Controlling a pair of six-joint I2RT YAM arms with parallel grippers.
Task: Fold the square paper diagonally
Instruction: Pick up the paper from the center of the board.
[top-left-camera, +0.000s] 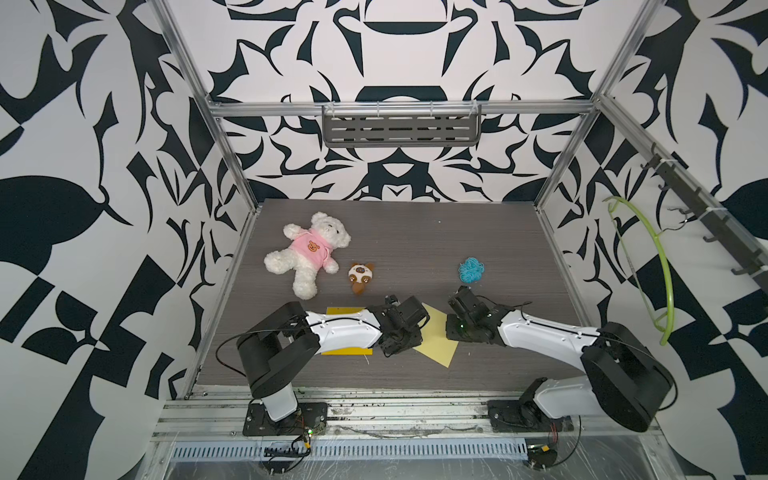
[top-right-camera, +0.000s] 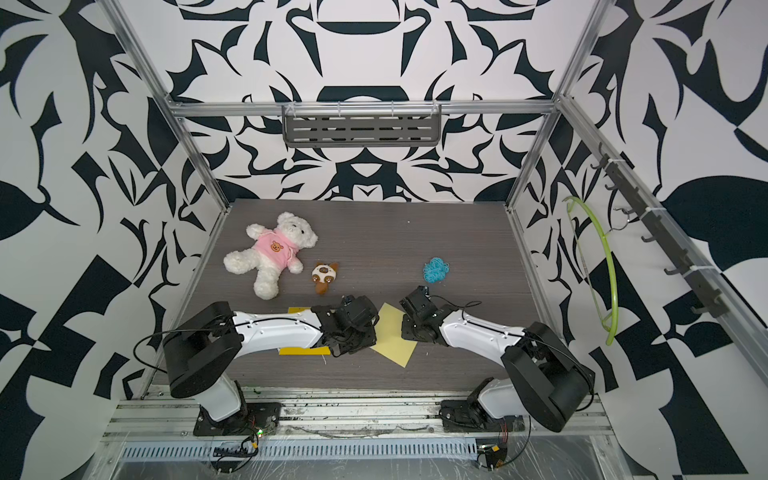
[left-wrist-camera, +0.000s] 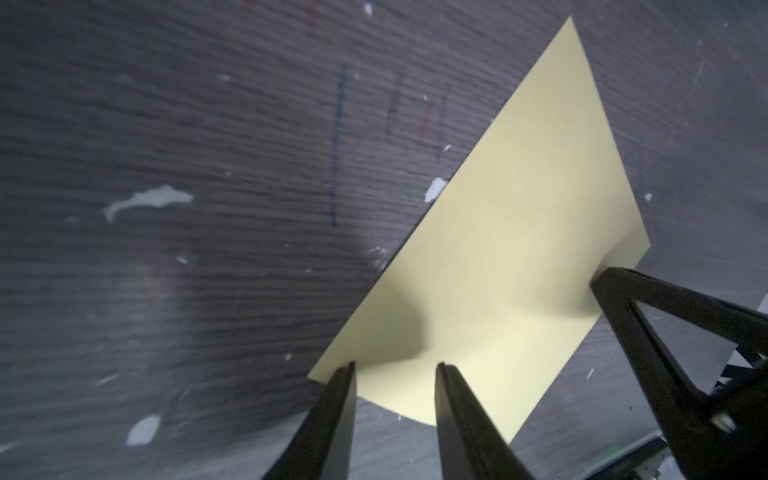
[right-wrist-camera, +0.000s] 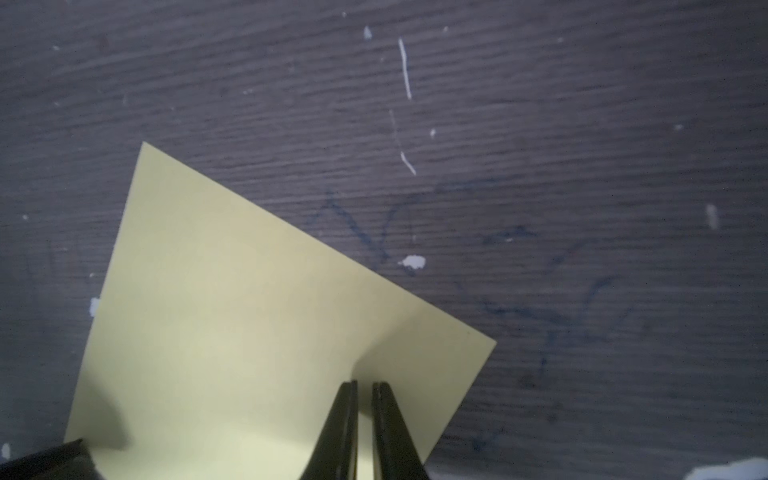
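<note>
white teddy bear (top-left-camera: 309, 253), small brown plush (top-left-camera: 360, 277), blue yarn ball (top-left-camera: 471, 270), green hanger (top-left-camera: 668, 282)

Sheets x2 (pale sheet (top-left-camera: 436, 345), darker sheet (top-left-camera: 349, 352)), teddy (top-left-camera: 309, 249) x1, sm. plush (top-left-camera: 360, 277) x1, blue tangle (top-left-camera: 471, 270) x1, hanger (top-left-camera: 668, 282) x1.

"Where is the table (top-left-camera: 415, 224) open?"

"The far half, to the right of the teddy bear and behind the smaller toys, is bare. So is a strip along the near edge, in front of the pale paper (top-left-camera: 438, 345)."

"What stands in the middle?"

"The teddy bear (top-left-camera: 307, 253) lies on the left, with the small plush toy (top-left-camera: 360, 277) just beside its leg. The blue tangle (top-left-camera: 471, 270) is off to the right. A wide gap lies between plush toy and tangle."

"And nearer?"

"The left arm (top-left-camera: 345, 330) lies across the yellow sheet (top-left-camera: 347, 352), and the right arm (top-left-camera: 540, 332) reaches in from the other side. Both crowd the pale paper, leaving only a narrow lane between them."
</note>
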